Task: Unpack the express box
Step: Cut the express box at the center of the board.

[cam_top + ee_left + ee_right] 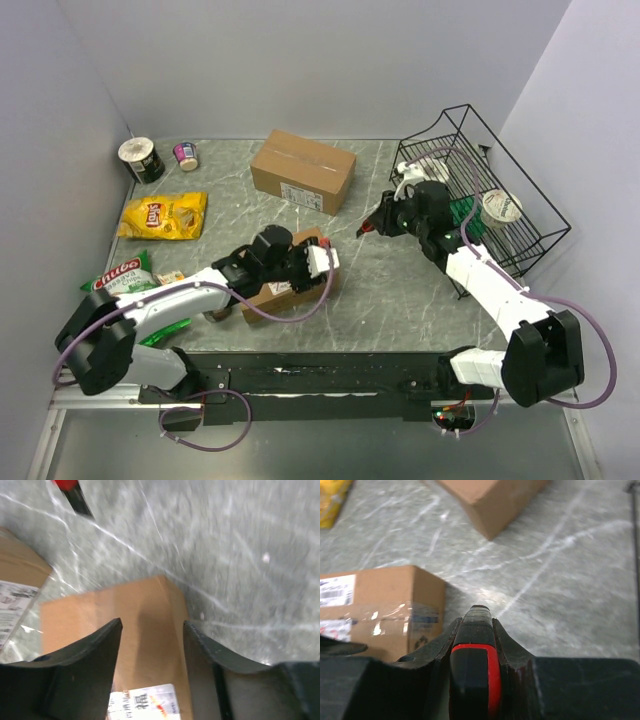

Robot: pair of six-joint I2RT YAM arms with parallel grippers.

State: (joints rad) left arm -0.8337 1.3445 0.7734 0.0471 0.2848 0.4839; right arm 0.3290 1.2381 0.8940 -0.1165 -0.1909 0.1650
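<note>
- The left gripper [152,625] stands about half open over the express box [145,605]. Its 2 fingers are apart, and I cannot tell if they touch the cardboard.
- The right gripper [476,624] is closed on a red and black cutter [472,670], near the box's corner.
- The express box lies around the middle of the table [400,290], somewhat toward the near edge.
- A second carton [303,170] sits by the far edge, a wire basket [518,165] at the right edge and a yellow chips bag [163,215] at the left edge.
- The table is grey-green marble, and pale walls [300,60] close 3 sides.
</note>
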